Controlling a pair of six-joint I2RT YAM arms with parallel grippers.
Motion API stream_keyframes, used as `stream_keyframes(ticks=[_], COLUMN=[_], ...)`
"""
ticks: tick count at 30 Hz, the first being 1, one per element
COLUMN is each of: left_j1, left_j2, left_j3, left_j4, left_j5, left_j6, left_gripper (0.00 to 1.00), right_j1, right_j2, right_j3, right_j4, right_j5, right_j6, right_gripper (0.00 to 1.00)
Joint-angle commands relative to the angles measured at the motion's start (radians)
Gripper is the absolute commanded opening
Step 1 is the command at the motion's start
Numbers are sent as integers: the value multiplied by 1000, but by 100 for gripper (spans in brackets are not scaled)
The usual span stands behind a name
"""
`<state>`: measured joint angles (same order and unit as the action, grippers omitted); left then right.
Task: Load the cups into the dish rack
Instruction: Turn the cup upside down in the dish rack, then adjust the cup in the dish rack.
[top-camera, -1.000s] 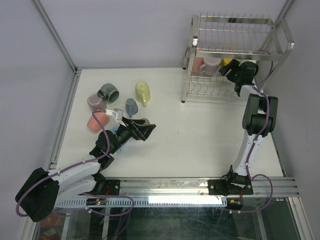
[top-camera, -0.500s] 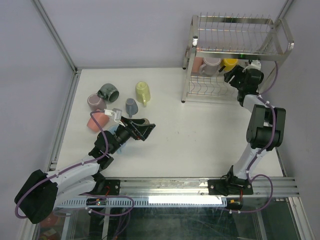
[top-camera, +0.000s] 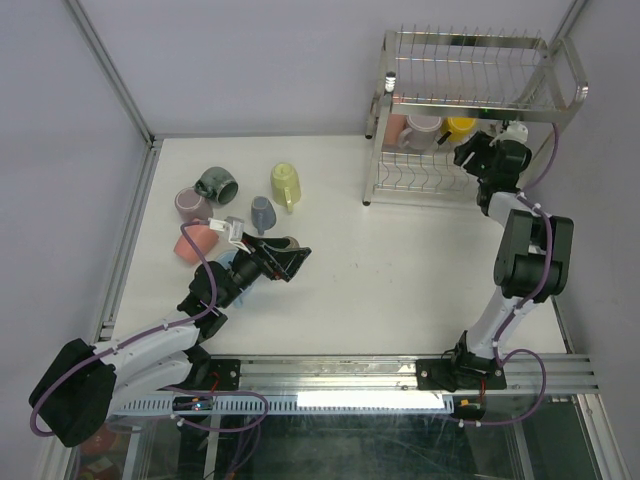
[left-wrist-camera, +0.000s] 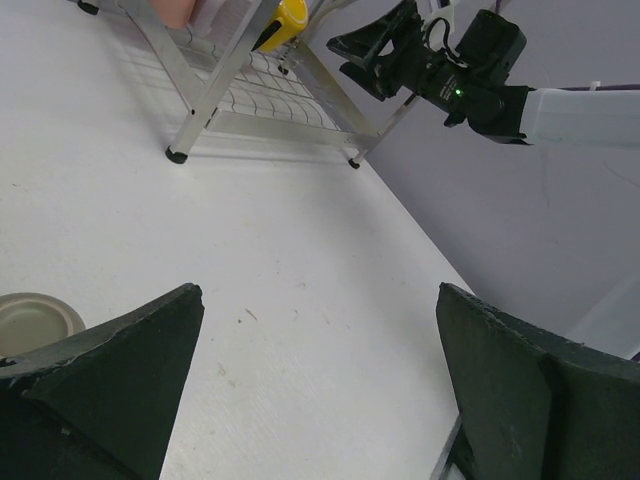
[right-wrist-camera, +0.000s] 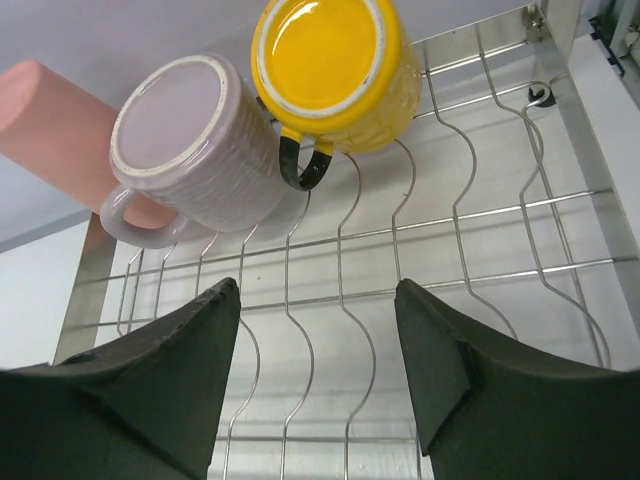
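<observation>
The chrome dish rack (top-camera: 470, 100) stands at the far right. On its lower shelf lie a pink cup (right-wrist-camera: 60, 115), a mauve mug (right-wrist-camera: 195, 150) and a yellow cup (right-wrist-camera: 330, 60), bottoms toward the right wrist camera. My right gripper (right-wrist-camera: 315, 290) hangs open and empty over the wavy wires just in front of them, touching none. Loose cups sit at the left: dark grey-green (top-camera: 217, 183), pale yellow-green (top-camera: 286, 184), mauve (top-camera: 191, 205), grey-blue (top-camera: 263, 212), salmon pink (top-camera: 196, 242). My left gripper (top-camera: 290, 258) is open and empty, well above the table beside them.
A light blue cup (top-camera: 228, 262) is partly hidden under the left arm. A beige cup rim (left-wrist-camera: 35, 318) shows beside the left fingers. The rack's legs (left-wrist-camera: 212, 95) stand on the white table. Metal rails run along the table's left and near edges.
My right gripper has drawn back from the rack's shelf, and the yellow cup now lies free beside the mauve mug. The right elbow swung rightward. The left arm has not moved.
</observation>
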<state>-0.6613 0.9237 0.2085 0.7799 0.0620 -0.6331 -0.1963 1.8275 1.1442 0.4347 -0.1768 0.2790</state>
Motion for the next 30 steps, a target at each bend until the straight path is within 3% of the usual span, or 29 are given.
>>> stream_keyframes(ticks=[1,10,18,30], left_j1=[-1,-1,-1,0], left_j2=[9,30,52,74], left_j3=[10,23,40,58], left_j4=[55,49,47,40], left_j5=[16,14,23,25], left_j6=[19,20,13,6], left_gripper=[99,99,99,99], right_j1=[-3,79,124,135], right_j2=[62,177,260,376], right_j3=[82,162,303,464], right_j4=[145,209,53,-40], right_j5=[-28,85,263,295], right_j6=[77,82,112,114], right_gripper=[66,61,56,51])
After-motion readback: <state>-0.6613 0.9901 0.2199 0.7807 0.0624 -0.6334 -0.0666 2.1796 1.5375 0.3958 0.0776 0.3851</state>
